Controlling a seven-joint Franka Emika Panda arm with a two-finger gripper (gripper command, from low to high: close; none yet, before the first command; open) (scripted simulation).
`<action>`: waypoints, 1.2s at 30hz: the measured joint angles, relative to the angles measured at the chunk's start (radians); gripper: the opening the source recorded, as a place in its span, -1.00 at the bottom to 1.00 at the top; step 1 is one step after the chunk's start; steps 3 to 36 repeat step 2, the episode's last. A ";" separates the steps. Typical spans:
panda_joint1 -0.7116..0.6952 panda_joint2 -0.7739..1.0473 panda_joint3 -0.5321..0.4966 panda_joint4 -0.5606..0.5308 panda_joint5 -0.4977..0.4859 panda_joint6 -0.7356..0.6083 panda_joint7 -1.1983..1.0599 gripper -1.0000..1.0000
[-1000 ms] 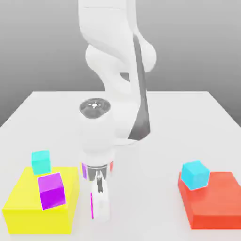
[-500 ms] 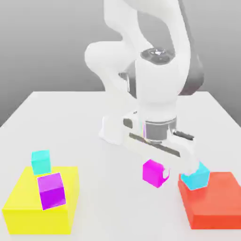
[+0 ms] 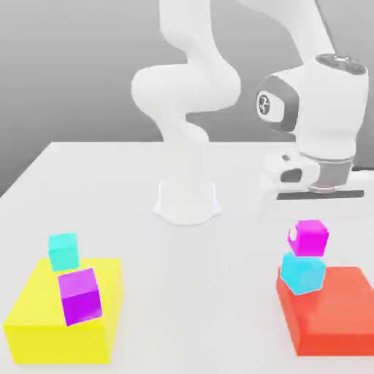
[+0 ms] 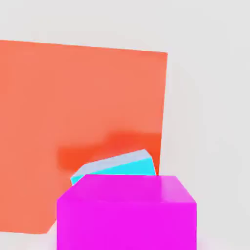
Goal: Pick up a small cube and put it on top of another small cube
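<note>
i see the magenta cube (image 3: 310,237) sitting on top of the cyan cube (image 3: 302,272), on the red block (image 3: 336,314). the gripper (image 3: 319,196) is above them; i cannot tell if its fingers are apart or closed.

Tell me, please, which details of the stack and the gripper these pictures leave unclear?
- Gripper fingers: in the exterior view the hand sits above the magenta cube; its fingertips cannot be made out.
- Cyan cube: in the hand view the magenta cube covers most of it.
- Magenta cube's lower part: cut by the hand view's edge.
- Red block: how far the cyan cube overlaps it is unclear.
</note>
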 joint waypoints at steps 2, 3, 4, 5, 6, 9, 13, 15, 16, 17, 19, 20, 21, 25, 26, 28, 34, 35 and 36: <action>0.000 0.000 0.000 0.000 0.000 0.000 0.000 1.00; 0.000 0.000 0.000 0.000 0.000 0.000 0.000 1.00; 0.000 0.000 0.000 0.000 0.000 0.000 0.000 1.00; 0.000 0.000 0.000 0.000 0.000 0.000 0.000 1.00; 0.000 0.000 0.000 0.000 0.000 0.000 0.000 1.00; 0.000 0.000 0.000 0.000 0.000 0.000 0.000 1.00; 0.000 0.000 0.000 0.000 0.000 0.000 0.000 1.00; 0.000 0.000 0.000 0.000 0.000 0.000 0.000 1.00; 0.000 0.000 0.000 0.000 0.000 0.000 0.000 1.00; 0.000 0.000 0.000 0.000 0.000 0.000 0.000 1.00; 0.000 0.000 0.000 0.000 0.000 0.000 0.000 1.00; 0.000 0.000 0.000 0.000 0.000 0.000 0.000 1.00; 0.000 0.000 0.000 0.000 0.000 0.000 0.000 1.00; 0.000 0.000 0.000 0.000 0.000 0.000 0.000 1.00; 0.000 0.000 0.000 0.000 0.000 0.000 0.000 1.00; 0.000 0.000 0.000 0.000 0.000 0.000 0.000 1.00; 0.000 0.000 0.000 0.000 0.000 0.000 0.000 1.00; 0.000 0.000 0.000 0.000 0.000 0.000 0.000 1.00; 0.000 0.000 0.000 0.000 0.000 0.000 0.000 1.00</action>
